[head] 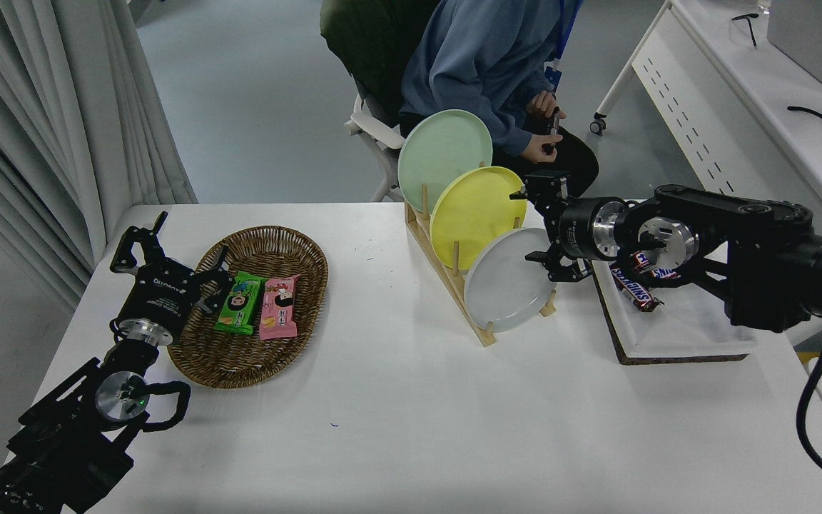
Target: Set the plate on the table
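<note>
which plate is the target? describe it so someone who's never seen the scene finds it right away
On the white table, right of the wicker basket, a wooden rack holds three upright plates in a row. The target is the pale grey-white plate in the slot nearest the camera, with the right gripper open at its upper right edge. Its neighbours behind are the yellow plate and the mint green plate.

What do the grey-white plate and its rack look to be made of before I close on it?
The plate: smooth, faintly glossy with a soft sheen, so probably plastic or glazed ceramic; I cannot tell which. The rack: pale unfinished-looking wood, with dowel pegs.
</note>
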